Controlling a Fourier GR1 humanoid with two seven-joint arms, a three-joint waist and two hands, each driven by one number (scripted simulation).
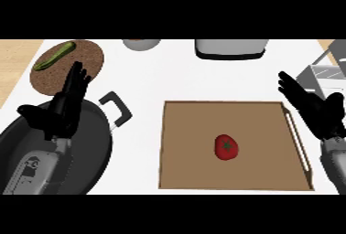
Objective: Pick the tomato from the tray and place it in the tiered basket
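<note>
Currently the tomato (226,147) sits stem end up near the middle of the brown tray (189,137), untouched, with bare tray floor all round it. Right hand (314,109): fingers spread and straight, holding nothing, over the tray's right rim beside the slot handle, well apart from the tomato. Left hand (62,109): open, fingers up, resting above the black pan (81,155) at the view's left. The tiered basket (326,69) shows only as a grey frame at the right edge of the desk (175,73), so its tiers cannot be made out. Judgement: the pick has not begun. Risks from here: the tomato is round and smooth-skinned, so fingers closing off-centre would likely nudge it into a roll across the flat tray floor. A low approach from the right could catch the raised rim and shift the tray. On transfer, the basket sits close behind the right hand, and a short swing might knock its frame or release the tomato on an edge. The cucumber (54,55) at far left plays no part.
</note>
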